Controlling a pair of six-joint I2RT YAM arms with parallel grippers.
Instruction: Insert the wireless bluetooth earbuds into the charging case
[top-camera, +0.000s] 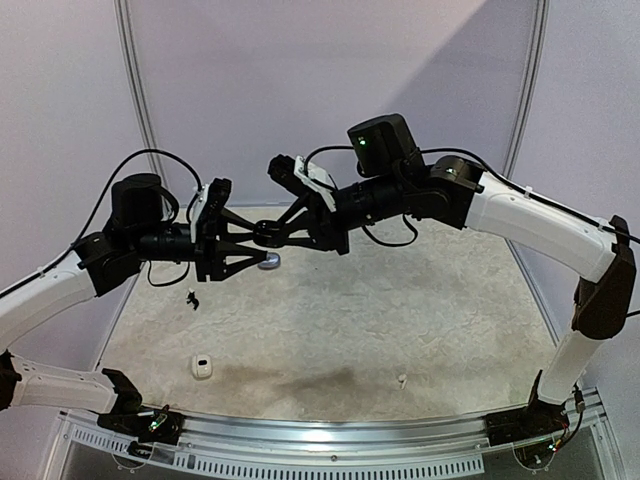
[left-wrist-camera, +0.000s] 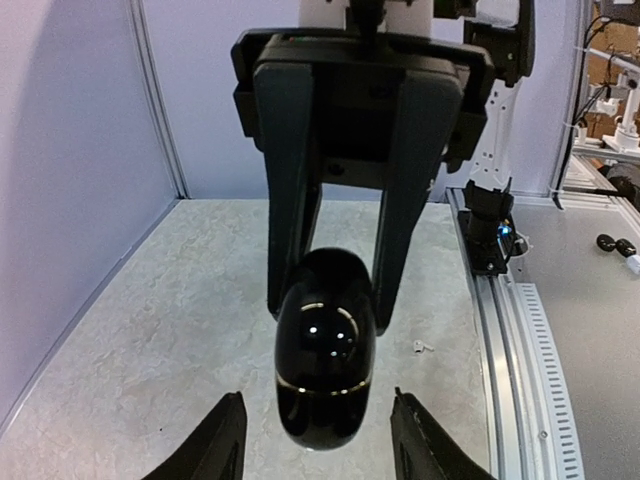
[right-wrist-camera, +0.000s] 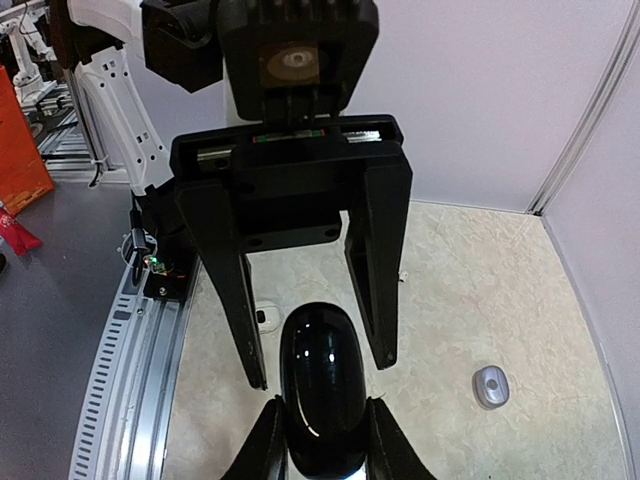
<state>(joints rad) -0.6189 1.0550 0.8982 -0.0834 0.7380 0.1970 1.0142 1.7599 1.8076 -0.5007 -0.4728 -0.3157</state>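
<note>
Top external view: a tiny black earbud (top-camera: 190, 297) lies at the left of the table (top-camera: 450, 330), with a white pebble-like case (top-camera: 201, 367) nearer the front. The left gripper (left-wrist-camera: 318, 400) is closing around the glossy black charging case (left-wrist-camera: 325, 350) (mid-air), which the right gripper (right-wrist-camera: 323, 410) clamps over a grey case (top-camera: 268, 262). A white earbud (top-camera: 402, 380) lies further right.

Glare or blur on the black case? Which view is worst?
Left wrist: two bright specular dots and a thin bright line on the glossy charging case; edges sharp. Right wrist: a pale streak of sheen down it, no blur. Top external: it is lost among the dark arms, so worst there.
</note>
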